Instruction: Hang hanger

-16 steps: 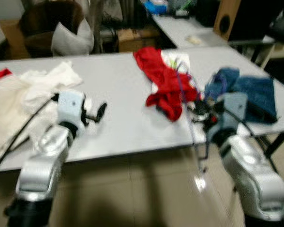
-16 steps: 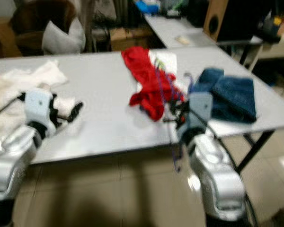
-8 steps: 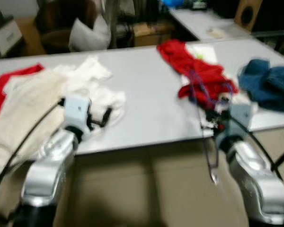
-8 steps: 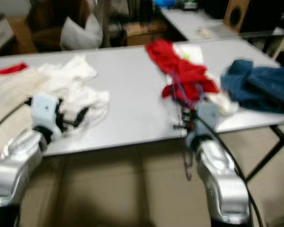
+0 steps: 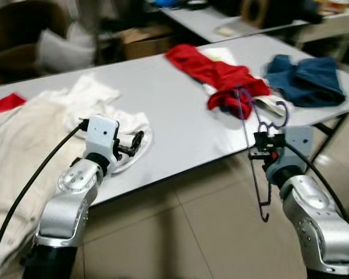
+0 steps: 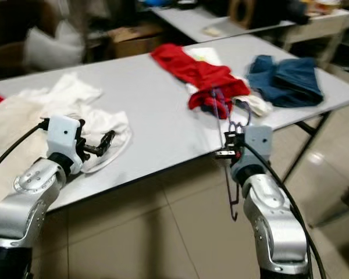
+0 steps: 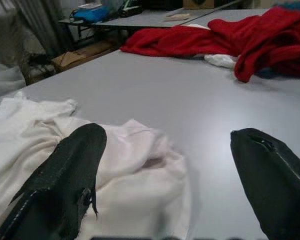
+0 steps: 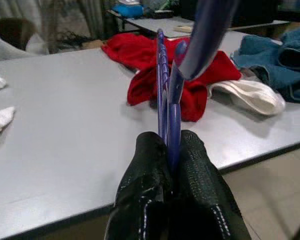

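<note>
Gripping purple hanger (image 5: 253, 152), right tool (image 5: 260, 150) off table (image 5: 180, 110) edge w/ red cloth (image 5: 221, 75); left tool (image 5: 135, 142) open.

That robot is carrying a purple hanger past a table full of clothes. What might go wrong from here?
The right end effector pinches only a thin wire of the hanger, so it might twist or slip. The hanger's lower end hangs beside the table edge and could catch on it. Its top sits near the red garment, which it could snag. The left end effector, open, hovers over white clothing and could drag it.
</note>
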Motion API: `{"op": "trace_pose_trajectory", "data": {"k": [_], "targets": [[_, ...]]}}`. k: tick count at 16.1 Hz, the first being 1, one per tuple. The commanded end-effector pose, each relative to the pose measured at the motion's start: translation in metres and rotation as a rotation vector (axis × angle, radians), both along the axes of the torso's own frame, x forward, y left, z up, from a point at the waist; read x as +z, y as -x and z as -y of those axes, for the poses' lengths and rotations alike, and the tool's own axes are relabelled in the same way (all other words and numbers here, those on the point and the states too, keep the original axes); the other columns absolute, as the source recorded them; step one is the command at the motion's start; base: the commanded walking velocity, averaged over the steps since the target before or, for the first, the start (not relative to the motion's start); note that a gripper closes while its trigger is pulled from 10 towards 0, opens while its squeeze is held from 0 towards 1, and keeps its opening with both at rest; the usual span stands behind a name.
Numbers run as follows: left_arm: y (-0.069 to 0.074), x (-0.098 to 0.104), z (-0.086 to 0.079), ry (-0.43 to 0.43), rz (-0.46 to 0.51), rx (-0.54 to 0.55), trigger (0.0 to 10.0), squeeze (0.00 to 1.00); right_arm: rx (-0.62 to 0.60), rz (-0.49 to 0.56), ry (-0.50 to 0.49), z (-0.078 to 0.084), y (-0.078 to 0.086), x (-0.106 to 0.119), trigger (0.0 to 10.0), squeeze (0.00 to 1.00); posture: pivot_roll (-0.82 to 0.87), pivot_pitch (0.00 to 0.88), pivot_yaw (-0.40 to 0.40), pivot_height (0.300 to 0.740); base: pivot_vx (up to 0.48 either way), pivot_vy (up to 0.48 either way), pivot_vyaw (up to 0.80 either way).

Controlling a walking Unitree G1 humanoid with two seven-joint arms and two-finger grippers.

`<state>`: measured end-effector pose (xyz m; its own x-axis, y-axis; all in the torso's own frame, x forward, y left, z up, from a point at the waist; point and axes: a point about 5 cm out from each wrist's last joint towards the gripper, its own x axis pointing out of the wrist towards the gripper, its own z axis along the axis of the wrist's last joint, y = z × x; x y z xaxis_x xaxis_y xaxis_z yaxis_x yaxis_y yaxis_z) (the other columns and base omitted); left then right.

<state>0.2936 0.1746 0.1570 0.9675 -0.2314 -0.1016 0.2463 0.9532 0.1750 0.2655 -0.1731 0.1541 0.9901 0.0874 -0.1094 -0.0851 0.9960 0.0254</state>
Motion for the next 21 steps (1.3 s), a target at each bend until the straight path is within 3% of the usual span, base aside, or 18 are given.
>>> {"op": "trace_pose_trajectory", "data": {"k": [1,3,6,8,10,12,14,15,18,20,21], "targets": [[-0.001,-0.001,-0.003,0.006,0.0,0.02,10.0,0.0,0.009,0.031,0.009,-0.003,0.0,0.006,10.0,0.0,0.01,0.0,0.053,0.74,0.0,-0.48,0.0],[-0.001,-0.005,-0.006,-0.048,-0.019,0.025,10.0,0.0,0.031,0.021,0.021,-0.004,0.0,0.004,10.0,0.0,0.01,0.0,0.052,0.74,0.0,-0.24,0.0],[0.0,-0.011,-0.006,-0.149,-0.035,-0.058,10.0,0.0,0.082,-0.002,0.056,-0.007,0.0,0.0,10.0,0.0,0.01,0.0,0.051,0.74,0.0,0.0,0.0],[-0.001,-0.022,-0.008,-0.313,-0.083,-0.152,10.0,0.0,0.101,-0.001,0.058,-0.009,0.0,-0.001,10.0,0.0,0.01,0.0,0.049,0.74,0.0,0.0,0.0],[-0.001,-0.036,-0.022,-0.568,-0.169,-0.282,10.0,0.0,0.093,0.012,0.064,-0.007,-0.001,0.001,10.0,0.0,0.0,0.0,0.054,0.74,0.0,0.0,0.0],[-0.003,-0.043,-0.038,-0.65,-0.245,-0.311,9.5,0.0,0.08,0.016,0.059,-0.005,-0.002,0.001,10.0,0.0,0.0,0.0,0.055,0.74,0.0,0.0,0.0],[-0.01,-0.046,-0.046,-0.653,-0.278,-0.293,3.1,0.0,0.078,0.018,0.058,-0.004,-0.003,0.001,10.0,0.0,0.01,0.0,0.054,0.74,0.0,0.0,0.0],[-0.016,-0.047,-0.048,-0.595,-0.27,-0.263,0.0,0.0,0.077,0.02,0.055,-0.004,-0.003,0.002,10.0,0.0,0.01,0.0,0.051,0.74,0.0,0.0,0.0],[-0.034,-0.044,-0.049,-0.526,-0.194,-0.216,0.0,0.0,0.08,0.023,0.052,-0.005,-0.005,0.002,10.0,0.0,0.01,0.0,0.047,0.74,0.0,0.0,0.0],[-0.038,-0.045,-0.053,-0.573,-0.208,-0.213,0.0,0.0,0.082,0.025,0.053,-0.005,-0.006,0.002,10.0,0.0,0.01,0.0,0.048,0.74,0.0,0.0,0.0],[-0.041,-0.049,-0.061,-0.677,-0.225,-0.22,0.0,0.0,0.083,0.027,0.054,-0.005,-0.006,0.002,10.0,0.0,0.01,0.0,0.048,0.74,0.0,0.0,0.0]]}}
